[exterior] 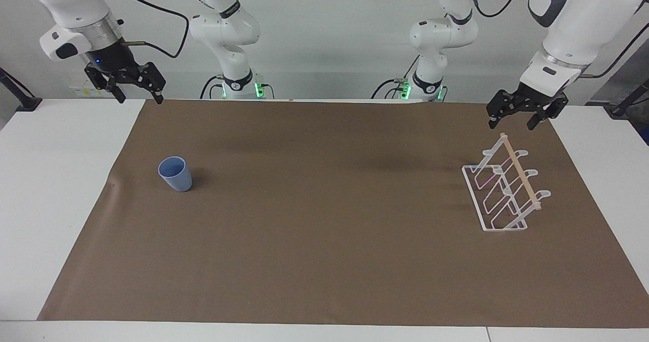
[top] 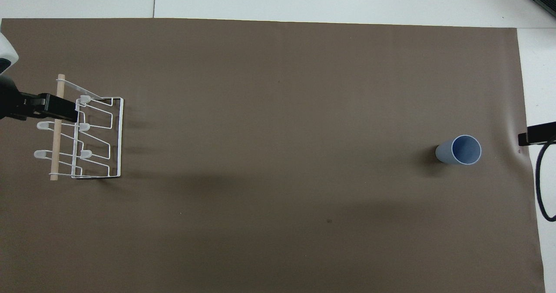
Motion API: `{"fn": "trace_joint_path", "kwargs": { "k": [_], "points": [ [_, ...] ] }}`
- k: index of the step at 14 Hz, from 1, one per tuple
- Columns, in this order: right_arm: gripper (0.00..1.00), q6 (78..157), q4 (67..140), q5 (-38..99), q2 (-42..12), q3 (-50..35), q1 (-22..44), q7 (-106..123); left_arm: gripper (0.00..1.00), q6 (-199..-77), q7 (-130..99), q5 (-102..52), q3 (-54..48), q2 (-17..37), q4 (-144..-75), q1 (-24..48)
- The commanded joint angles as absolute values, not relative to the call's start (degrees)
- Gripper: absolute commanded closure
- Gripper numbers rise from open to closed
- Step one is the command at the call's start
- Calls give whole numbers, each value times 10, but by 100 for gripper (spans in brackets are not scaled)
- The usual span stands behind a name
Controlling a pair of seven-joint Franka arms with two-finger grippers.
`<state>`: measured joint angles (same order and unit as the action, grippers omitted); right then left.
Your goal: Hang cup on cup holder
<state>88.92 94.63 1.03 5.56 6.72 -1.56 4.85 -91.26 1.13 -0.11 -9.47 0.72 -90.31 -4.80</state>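
Blue plastic cup (exterior: 175, 174), upright, mouth open, stands on the brown mat (exterior: 324, 261) toward the right arm's end. White wire cup holder (exterior: 506, 190) sits at its three o'clock in the facing view, well apart. Right gripper (exterior: 136, 89) and left gripper (exterior: 515, 118) hang raised, fingers spread, empty.

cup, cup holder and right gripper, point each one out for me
cup (exterior: 176, 175), facing view, on its outer wall
cup holder (exterior: 519, 172), facing view, on the wooden dowel
right gripper (exterior: 136, 92), facing view, midway between its fingertips
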Motion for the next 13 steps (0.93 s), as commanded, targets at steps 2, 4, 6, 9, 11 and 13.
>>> {"fn": "trace_joint_path", "kwargs": {
  "k": [2,4,6,9,11,13],
  "points": [
    [0,895,961,12,67,63,-16,61,0,-915,11,-9,-91,-8,-919,-48],
    [0,895,961,12,67,63,-16,62,0,-915,11,-9,-91,-8,-919,-48],
    [0,891,961,13,68,63,-16,62,0,-915,11,-9,-91,-8,-919,-48],
    [0,889,963,20,68,63,-19,78,0,-915,11,-9,-91,-8,-919,-48],
    [0,923,1009,20,86,63,-18,89,0,-915,11,-9,-91,-8,-919,-48],
    [0,991,1082,20,117,62,-16,86,0,-915,11,-9,-91,-7,-919,-48]
  ]
}}
